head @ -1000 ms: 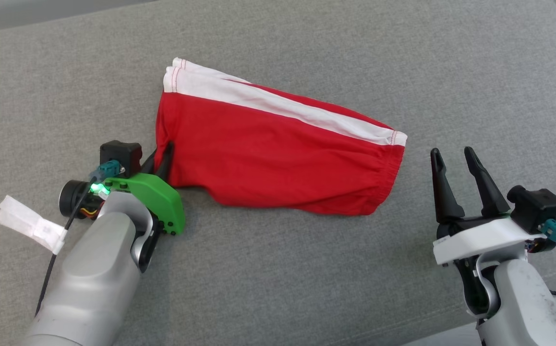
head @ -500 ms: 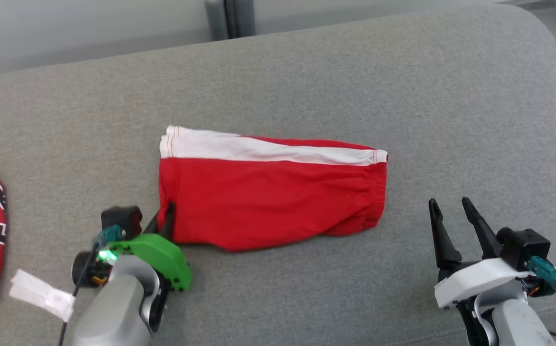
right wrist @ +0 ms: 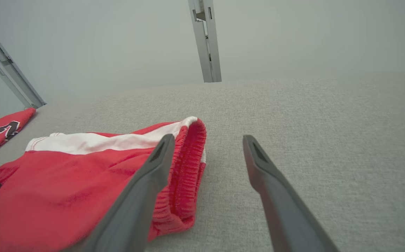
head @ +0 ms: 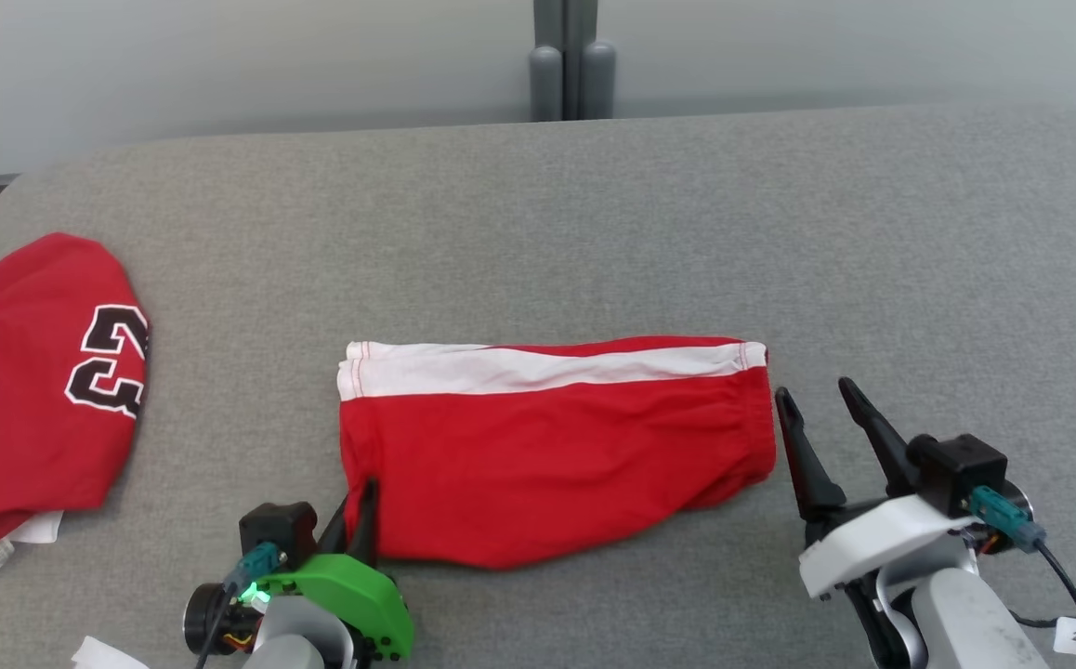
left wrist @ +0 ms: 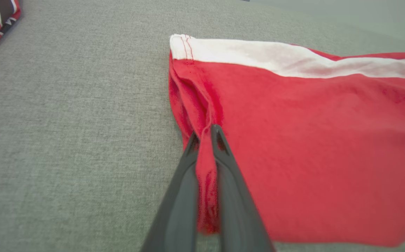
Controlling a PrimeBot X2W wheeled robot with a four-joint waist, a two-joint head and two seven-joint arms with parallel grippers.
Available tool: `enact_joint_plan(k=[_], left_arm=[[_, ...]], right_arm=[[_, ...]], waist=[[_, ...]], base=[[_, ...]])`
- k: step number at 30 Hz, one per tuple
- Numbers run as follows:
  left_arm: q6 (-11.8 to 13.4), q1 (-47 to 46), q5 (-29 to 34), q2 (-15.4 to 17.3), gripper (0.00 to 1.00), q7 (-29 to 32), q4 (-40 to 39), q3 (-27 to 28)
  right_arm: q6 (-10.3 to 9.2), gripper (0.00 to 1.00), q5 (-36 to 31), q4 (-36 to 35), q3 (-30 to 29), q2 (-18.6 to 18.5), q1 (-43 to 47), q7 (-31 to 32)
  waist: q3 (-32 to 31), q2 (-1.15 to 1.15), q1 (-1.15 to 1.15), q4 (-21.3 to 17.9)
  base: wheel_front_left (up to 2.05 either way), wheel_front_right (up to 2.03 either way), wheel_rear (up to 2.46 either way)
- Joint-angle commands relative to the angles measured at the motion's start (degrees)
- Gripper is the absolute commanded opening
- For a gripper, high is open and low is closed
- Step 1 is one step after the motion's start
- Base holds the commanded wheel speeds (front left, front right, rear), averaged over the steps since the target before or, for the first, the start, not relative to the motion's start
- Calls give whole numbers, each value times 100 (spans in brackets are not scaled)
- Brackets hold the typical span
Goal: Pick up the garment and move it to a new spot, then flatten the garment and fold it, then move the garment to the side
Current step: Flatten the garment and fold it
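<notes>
On the surface (head: 594, 232), left pincer (head: 361, 497) grips a corner of the shorts (head: 547, 465); right pincer (head: 815, 390), released, just beside them; jersey (head: 27, 418) far left.

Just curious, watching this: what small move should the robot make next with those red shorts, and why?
Probably bring the open right hand onto the elastic edge of the red shorts beside it and close. The left hand pinches the opposite edge, so both could then pull them flat.
</notes>
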Motion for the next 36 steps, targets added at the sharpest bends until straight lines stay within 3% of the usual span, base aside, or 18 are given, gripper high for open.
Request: enact_joint_plan(k=[1,5,10,16,19,20,21,24,30,36], left_arm=[[31,75,95,-39,100,-1,-104,70],[-4,76,375,-100,100,-1,-413,253],[-116,1,759,-186,100,0,-815,493],[-219,52,987,-233,100,0,-934,637],[-264,112,1045,-254,100,0,-961,705],[-276,126,1058,-256,100,-1,-967,725],[-293,139,1079,-256,100,-1,-970,748],[-313,134,1130,-262,100,0,-951,799],[-359,158,1172,-270,100,-1,-923,862],[-371,220,1116,-270,100,-1,-915,846]], right_arm=[[-8,100,26,29,95,-19,-136,-27],[-8,100,-50,443,280,-23,-521,-26],[-8,100,-113,1480,213,-21,-964,-21],[-8,100,206,2253,277,-22,-1018,-15],[-5,100,635,2457,593,-12,-1020,14],[-4,96,714,2478,661,4,-1027,17],[-4,66,806,2496,726,5,-1046,21],[-4,0,1003,2501,757,2,-1116,21],[-10,0,978,2535,334,-31,-1244,2],[-10,0,607,2431,-428,-388,-1314,-16]], waist=[[47,0,0,175],[201,0,0,305],[394,0,0,480],[470,0,0,567],[502,0,0,586],[510,0,0,586],[522,0,0,586],[545,0,0,593],[508,0,0,592],[375,0,0,548]], base=[[0,0,0],[0,0,0],[0,0,0],[0,0,0],[0,0,0],[0,0,0],[0,0,0],[0,0,0],[0,0,0],[0,0,0]])
